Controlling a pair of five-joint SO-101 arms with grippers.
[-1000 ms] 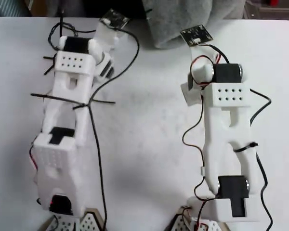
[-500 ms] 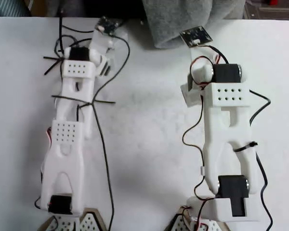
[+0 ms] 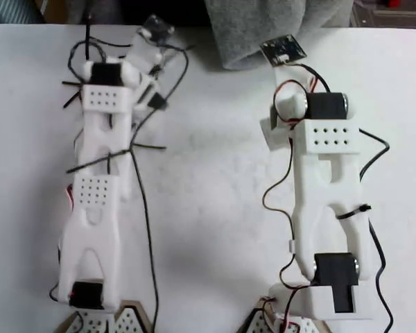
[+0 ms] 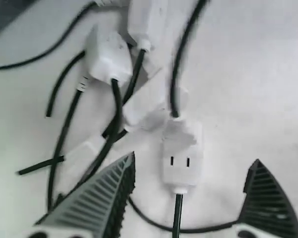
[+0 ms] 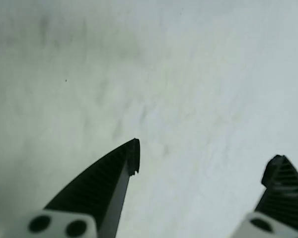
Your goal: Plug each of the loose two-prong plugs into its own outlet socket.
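**1. Outlet socket** [image 4: 181,151]. A white moulded plastic block, oblong with rounded corners, smooth and matt. It has two short parallel slots in its upward face. A thin round black cable [image 4: 176,220] leaves the end nearest the gripper, and a second black cable meets the far end. It lies flat on the table [image 4: 258,74], a white, faintly mottled surface.

**2. Left gripper** [image 4: 193,161]. Two dark wedge-shaped fingers [image 4: 116,191], finely ribbed on the inner faces and tapering to points, on white printed mounts. They are spread wide and hold nothing. The socket lies between them, nearer one finger than the other and touching neither. How high the tips hang above the socket cannot be told.

**3. Loose plug pieces.** A squarish white block [image 4: 107,57] and a longer white piece [image 4: 146,17] both lie well beyond the socket, on the side away from the gripper. A blurred white piece [image 4: 144,111] lies just beside the socket's far end. Prongs cannot be made out on any of them. Black cables cross among the pieces.

**4. Right gripper** [image 5: 206,152]. It has the same ribbed dark wedges, spread wide over bare white table. Its arm [image 3: 326,180] stands well apart from the socket, across the table from the left arm [image 3: 100,173].

**5. Grey cloth** [image 3: 263,28]. Soft, creased fabric at the table's far edge, well apart from the socket on the right arm's side.
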